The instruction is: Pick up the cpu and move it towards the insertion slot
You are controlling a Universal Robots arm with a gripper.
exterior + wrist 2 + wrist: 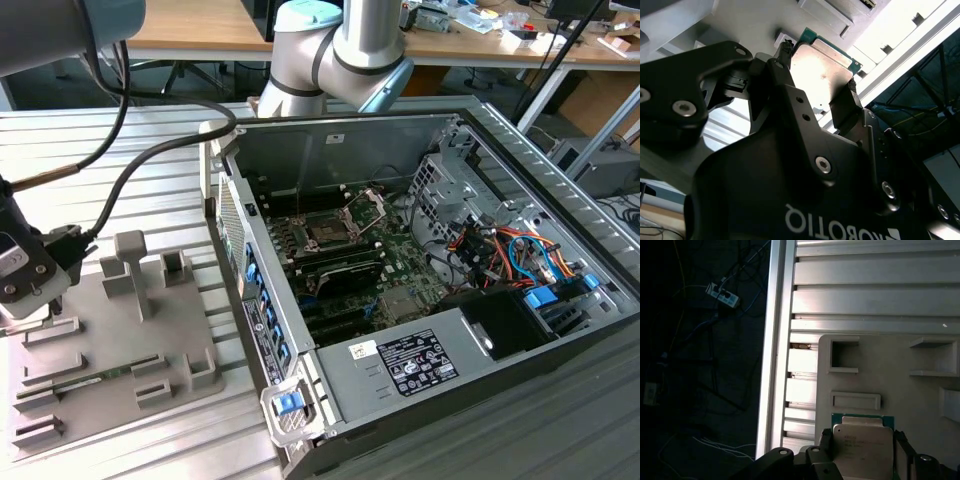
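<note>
Cpu (862, 442): the flat silvery chip with a thin green rim sits between my fingers (901, 452), in front of the grey tray. In both wrist views a finger lies against each of two opposite edges.
Hand (816, 75): I am pinching the cpu by its sides. In the exterior view my hand (25, 285) hangs at the far side of the exterior view's left, over the tray's outer part.
Tray (100, 320): grey plastic with raised posts and recesses, lying on the ribbed metal surface (180, 215) just beside the computer case.
Lift: I cannot tell whether the chip is clear of the tray or resting on it.
Slot (330, 232): a dark square socket in a silver frame, on the green board inside the open computer case (480, 340). Its metal plate (365, 207) is tipped up and I see nothing seated in it.
Gap: my hand and the slot are well apart, with the case wall between them.
Done: the grasp looks made, as far as I can judge.
Left: the cpu has not yet been carried toward the slot, so I put the task at an early stage.
</note>
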